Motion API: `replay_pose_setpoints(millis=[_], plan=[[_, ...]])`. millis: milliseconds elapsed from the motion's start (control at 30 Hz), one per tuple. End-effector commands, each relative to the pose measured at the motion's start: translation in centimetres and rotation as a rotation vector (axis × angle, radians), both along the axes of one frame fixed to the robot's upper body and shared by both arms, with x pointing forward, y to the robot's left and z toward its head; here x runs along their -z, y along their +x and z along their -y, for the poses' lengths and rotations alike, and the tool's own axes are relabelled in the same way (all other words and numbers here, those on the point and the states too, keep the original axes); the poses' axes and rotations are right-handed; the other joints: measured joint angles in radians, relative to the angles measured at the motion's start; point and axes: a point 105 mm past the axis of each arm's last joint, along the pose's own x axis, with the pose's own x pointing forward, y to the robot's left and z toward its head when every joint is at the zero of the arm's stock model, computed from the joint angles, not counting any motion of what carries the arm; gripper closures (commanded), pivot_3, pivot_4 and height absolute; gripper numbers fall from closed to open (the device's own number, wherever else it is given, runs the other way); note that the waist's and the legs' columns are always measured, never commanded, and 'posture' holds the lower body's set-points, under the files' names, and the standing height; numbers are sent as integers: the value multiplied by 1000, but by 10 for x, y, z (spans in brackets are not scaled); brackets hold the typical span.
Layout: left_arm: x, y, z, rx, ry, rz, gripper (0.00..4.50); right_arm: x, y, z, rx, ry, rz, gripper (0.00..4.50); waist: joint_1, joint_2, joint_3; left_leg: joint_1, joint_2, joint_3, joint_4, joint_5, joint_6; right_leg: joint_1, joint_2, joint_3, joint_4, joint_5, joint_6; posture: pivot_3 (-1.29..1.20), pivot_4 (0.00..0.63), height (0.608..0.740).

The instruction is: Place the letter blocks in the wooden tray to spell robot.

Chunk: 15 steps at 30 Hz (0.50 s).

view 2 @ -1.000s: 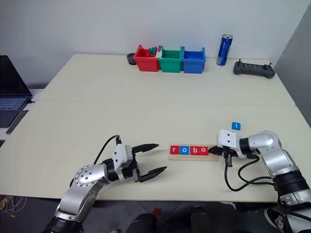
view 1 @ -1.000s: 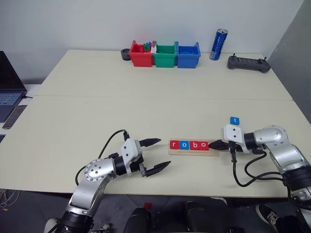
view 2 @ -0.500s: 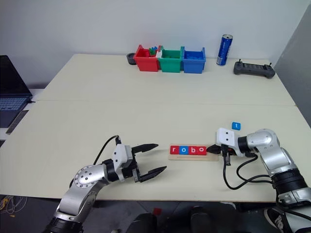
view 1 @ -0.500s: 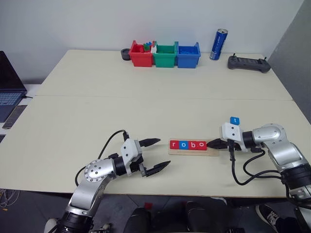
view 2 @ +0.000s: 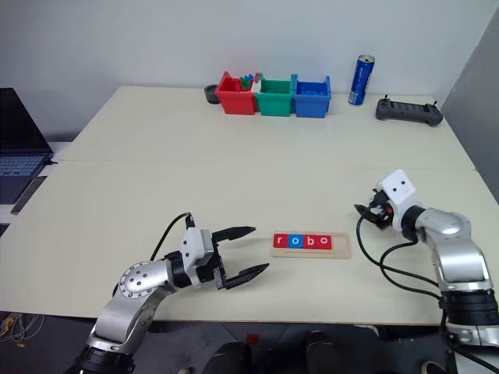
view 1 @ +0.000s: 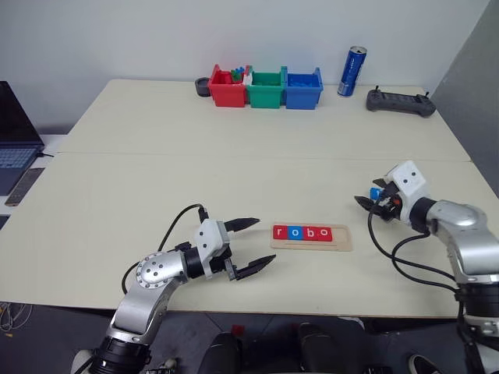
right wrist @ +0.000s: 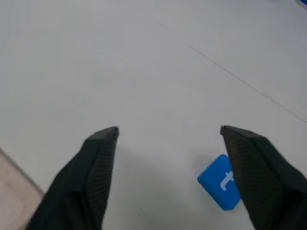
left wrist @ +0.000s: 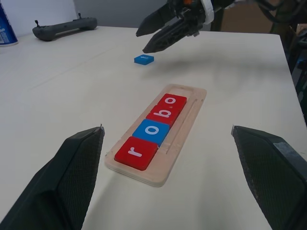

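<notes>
Right claw (right wrist: 165, 143): fingers spread wide, nothing between them, poised above the table (view 1: 234, 167) beside the loose blue "t" tile (right wrist: 222, 182). In the right wrist view the tile lies flat on the table close to 1 fingertip; whether they touch cannot be told. In the head view the tile sits just beside that claw, well apart from the wooden tray (view 1: 312, 236).

Left claw (view 1: 251, 248): fingers spread wide, empty, level above the table just to the left of the tray and pointing toward it.

Tray: lies flat near the front edge of the table, between the 2 claws. It carries 4 tiles in a row, touching edge to edge: red "r" (left wrist: 135, 153), blue "o" (left wrist: 155, 131), red "b" (left wrist: 164, 114), red "o" (left wrist: 172, 101). The tray's right end is bare wood.

Far edge of table: red bin (view 1: 227, 89), green bin (view 1: 266, 88), blue bin (view 1: 302, 87), blue can (view 1: 352, 71), black controller (view 1: 400, 102).
</notes>
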Motion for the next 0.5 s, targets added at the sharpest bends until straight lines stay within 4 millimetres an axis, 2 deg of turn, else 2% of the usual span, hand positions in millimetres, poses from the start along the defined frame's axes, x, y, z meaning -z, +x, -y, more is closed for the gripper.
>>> replay_pose_setpoints(millis=[33, 133, 200, 333, 500], plan=[[-8, -1, 2, 20, -23, 25, 0, -15, 4, 12, 219, 44, 66, 42, 0, 0, 0, 0, 0, 0, 0, 0, 0, 0, 0, 0, 0, 0, 0, 0, 150, 740], [-9, 0, 1, 24, -20, 26, 0, -13, 10, 24, 442, 143, 56, 42, 0, 0, 0, 0, 0, 0, 0, 0, 0, 0, 0, 0, 0, 0, 0, 0, 150, 740], [-8, 0, 0, 27, -17, 26, 0, -13, 12, 27, 531, 202, 40, 42, 0, 1, 0, 0, 0, 0, 0, 0, 0, 0, 0, 0, 1, 0, 0, 0, 150, 740], [-8, -1, 0, 30, -13, 24, 0, -8, 15, 30, 614, 247, 12, 42, -2, 1, 0, 0, 0, 0, 0, 0, 0, 0, 0, 0, 1, 0, 0, 0, 150, 740], [-8, -1, -1, 29, -12, 26, 0, 3, 19, 24, 628, 288, -41, 42, -7, 1, 0, 0, 0, 0, -1, 0, 0, 0, 0, 0, 1, 0, 0, 0, 150, 740]])
